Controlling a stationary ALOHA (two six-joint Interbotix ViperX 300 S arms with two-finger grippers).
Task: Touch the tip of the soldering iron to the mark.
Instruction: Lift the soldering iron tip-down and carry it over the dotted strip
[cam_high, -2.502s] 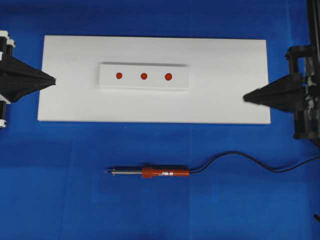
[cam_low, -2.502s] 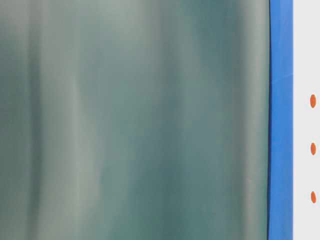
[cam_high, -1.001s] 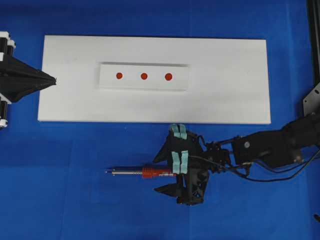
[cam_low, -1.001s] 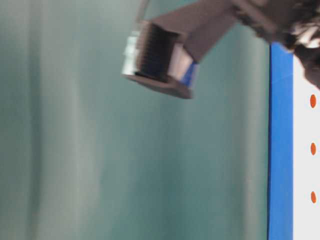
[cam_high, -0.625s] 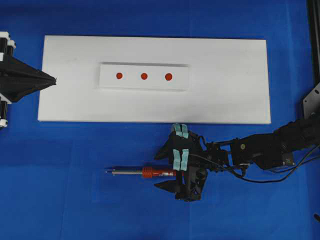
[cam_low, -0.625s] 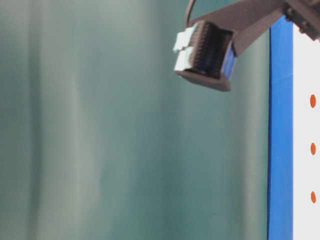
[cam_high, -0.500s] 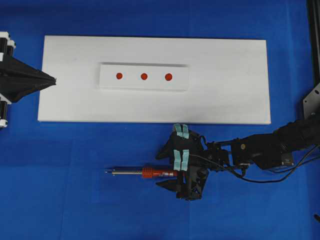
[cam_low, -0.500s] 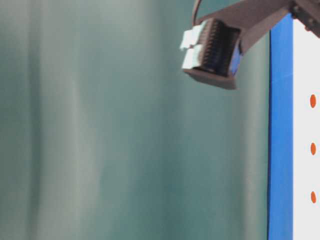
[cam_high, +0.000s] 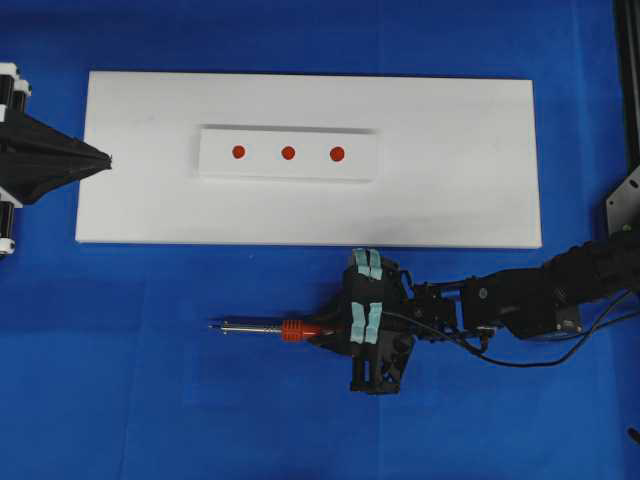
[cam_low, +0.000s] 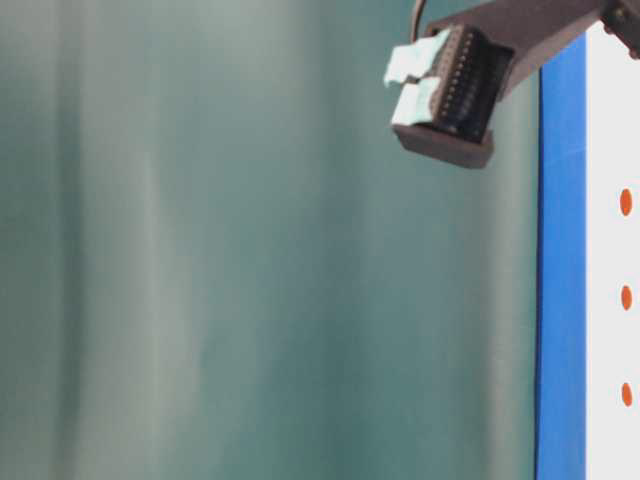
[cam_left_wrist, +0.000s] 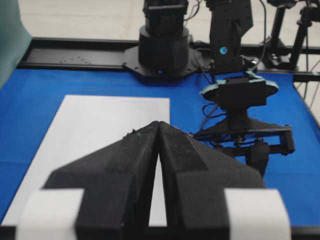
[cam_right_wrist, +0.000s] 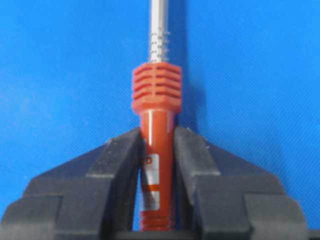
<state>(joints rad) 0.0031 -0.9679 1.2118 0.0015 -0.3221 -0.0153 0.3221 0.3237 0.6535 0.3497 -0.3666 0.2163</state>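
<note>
My right gripper (cam_right_wrist: 156, 145) pinches the iron (cam_high: 290, 329) by its red handle, low on the blue mat below the white board (cam_high: 470, 200). I should lift level, keeping the grip firm, then steer the tip to a red mark (cam_high: 288, 153). My left gripper (cam_left_wrist: 158, 131) rests closed. No containers here.

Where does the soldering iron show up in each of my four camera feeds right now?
Overhead: soldering iron lies on the blue mat below the white board, handle inside the right gripper.
Table-level: not in view; only part of the right arm at top right.
Left wrist: not visible; the right arm stands ahead.
Right wrist: centre, red handle clamped between the black fingers, shaft running up.
Shared landmark: the blue mat.
</note>
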